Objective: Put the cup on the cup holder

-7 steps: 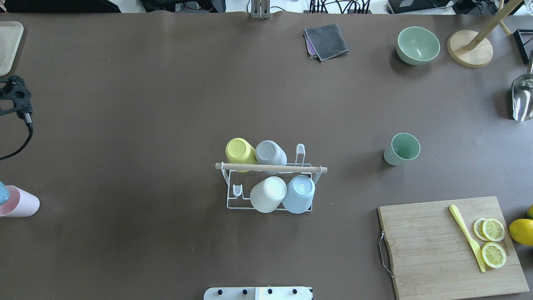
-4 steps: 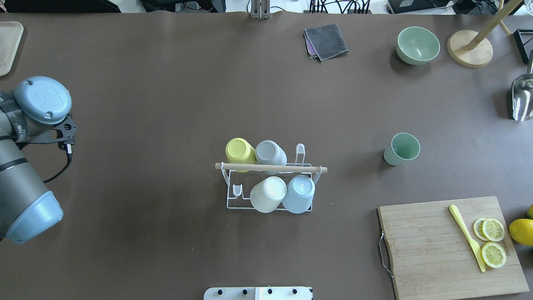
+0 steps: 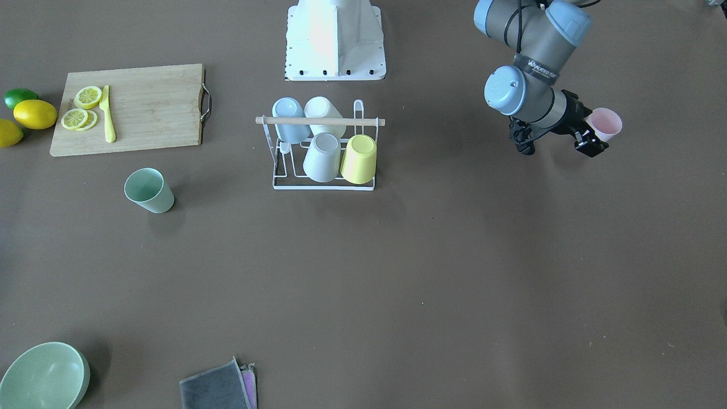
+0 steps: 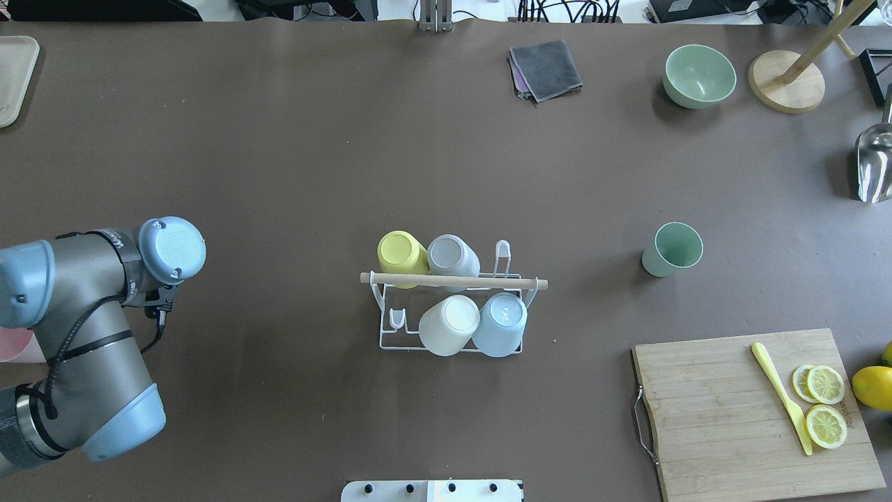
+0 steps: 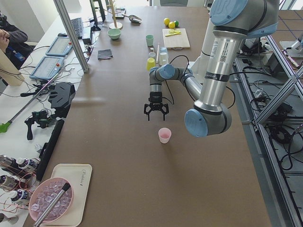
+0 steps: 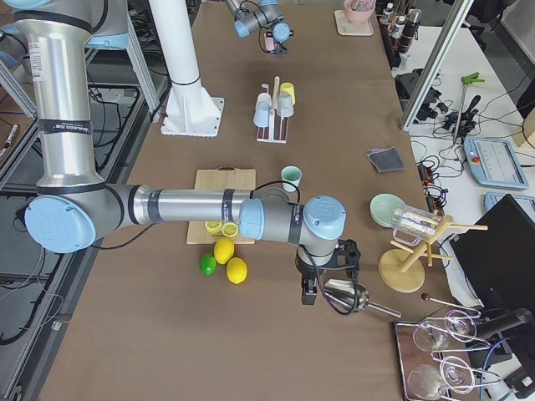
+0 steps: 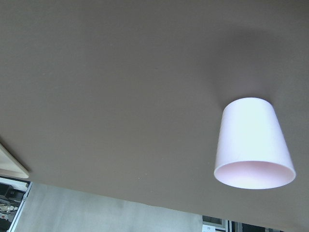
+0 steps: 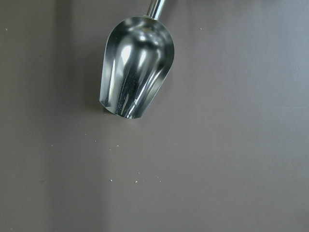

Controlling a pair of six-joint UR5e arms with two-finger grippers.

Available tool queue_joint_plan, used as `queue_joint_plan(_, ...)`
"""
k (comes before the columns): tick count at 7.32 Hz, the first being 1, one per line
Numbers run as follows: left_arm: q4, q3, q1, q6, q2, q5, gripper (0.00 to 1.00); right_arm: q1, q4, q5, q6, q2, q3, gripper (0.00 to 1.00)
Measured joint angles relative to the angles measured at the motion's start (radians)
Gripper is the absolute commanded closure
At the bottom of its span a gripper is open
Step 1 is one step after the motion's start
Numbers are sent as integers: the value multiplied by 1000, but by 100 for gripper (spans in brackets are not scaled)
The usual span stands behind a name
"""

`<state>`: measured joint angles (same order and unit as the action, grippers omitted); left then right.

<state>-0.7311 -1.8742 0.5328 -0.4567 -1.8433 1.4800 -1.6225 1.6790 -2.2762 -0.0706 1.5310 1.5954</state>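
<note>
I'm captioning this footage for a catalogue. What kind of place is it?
Probably a robotics lab with kitchen props: the left arm over a table, tablets beside it, and the cup holder and cutting board with lemon slices.

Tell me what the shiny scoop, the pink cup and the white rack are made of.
The silvery scoop looks like polished metal, likely steel: bright mirror-like reflections. The pale pink cup seems matte plastic: even colour, soft sheen. The white wire cup holder is probably coated metal wire; its light handle rod looks like bare wood.
</note>
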Motion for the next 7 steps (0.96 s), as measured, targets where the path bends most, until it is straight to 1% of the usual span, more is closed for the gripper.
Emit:
queue_joint_plan(2, 1, 48, -58, 2, 7, -2, 2, 24, 5, 18, 4, -1, 36, 0)
queue_joint_plan(4, 2, 62, -108, 9, 24, -1, 2, 58, 17, 29, 8, -6, 76, 0)
queue_joint_plan(7, 0, 58, -121, 15, 65, -1, 2, 87, 22, -21, 11, -26, 100, 0)
